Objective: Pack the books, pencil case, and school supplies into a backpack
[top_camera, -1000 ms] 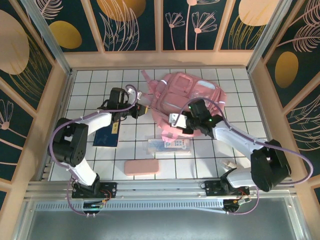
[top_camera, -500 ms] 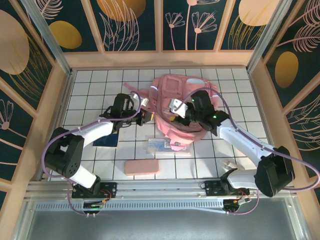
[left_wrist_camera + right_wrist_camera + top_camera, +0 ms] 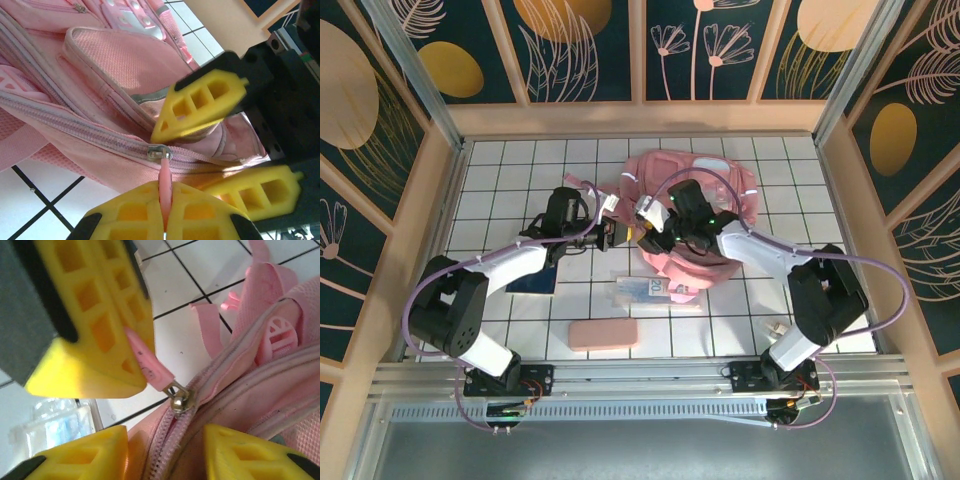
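Backpack [image 3: 692,168], pink, lies at the middle of the table's [image 3: 500,165] far half, one strap trailing toward the far-left. Left gripper [image 3: 617,226] is at the bag's left edge; in the left wrist view its yellow fingers [image 3: 125,225] are clenched flat on the pink zipper pull tab [image 3: 164,181], the tab running straight up to the metal slider [image 3: 159,151] on the zip track. Right gripper [image 3: 648,218] sits just beside it, over the same edge of the bag. In the right wrist view its own fingers [image 3: 75,457] stand spread apart with the zip track and bag fabric between them, pinching nothing that I can see. Navy book [image 3: 532,278] lies left of centre, partly under the left arm. Clear packet [image 3: 655,291] lies just nearside of the backpack, about mid-table, touching or nearly touching the bag's near edge. Its blue-green print, apart from a "20", is too small and blurred to read in either view. Salmon-pink pencil case [image 3: 603,334] lies toward the near edge, apart from the packet. No brand or lettering legible on the backpack.
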You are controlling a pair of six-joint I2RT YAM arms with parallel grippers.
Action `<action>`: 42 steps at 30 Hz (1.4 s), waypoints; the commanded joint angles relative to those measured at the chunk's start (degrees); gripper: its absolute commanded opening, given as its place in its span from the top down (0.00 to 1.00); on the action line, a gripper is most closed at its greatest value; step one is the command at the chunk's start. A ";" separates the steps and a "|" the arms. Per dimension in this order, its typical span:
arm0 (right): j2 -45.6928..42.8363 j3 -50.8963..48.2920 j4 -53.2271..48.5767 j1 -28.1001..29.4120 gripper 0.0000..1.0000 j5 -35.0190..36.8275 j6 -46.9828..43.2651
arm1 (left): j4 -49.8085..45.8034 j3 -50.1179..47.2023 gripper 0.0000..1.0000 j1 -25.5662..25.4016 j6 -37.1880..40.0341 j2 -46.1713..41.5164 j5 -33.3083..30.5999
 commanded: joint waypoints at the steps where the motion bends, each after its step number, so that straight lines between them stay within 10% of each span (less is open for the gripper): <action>1: 2.24 2.93 -7.10 0.03 0.87 0.09 -2.62 | 5.28 1.51 1.00 0.57 1.09 0.73 2.17; 3: 1.94 3.51 -8.97 -0.05 1.00 0.19 -5.51 | 5.02 1.60 1.00 1.37 0.95 0.92 0.36; 18: -7.13 6.26 -19.85 1.52 1.00 4.64 -38.64 | 3.84 1.14 1.00 11.79 1.61 6.82 -16.51; 32: -16.42 -4.32 -9.29 -1.13 1.00 14.23 -44.33 | 5.63 0.04 1.00 13.00 2.40 7.00 -17.40; 36: -11.86 -2.41 -2.15 1.55 1.00 10.72 -35.55 | 3.92 -1.73 0.63 13.01 3.04 2.01 -14.39; 42: 1.35 3.19 4.01 6.49 0.70 9.81 -27.34 | -4.62 1.15 0.55 13.15 4.14 -3.28 -11.77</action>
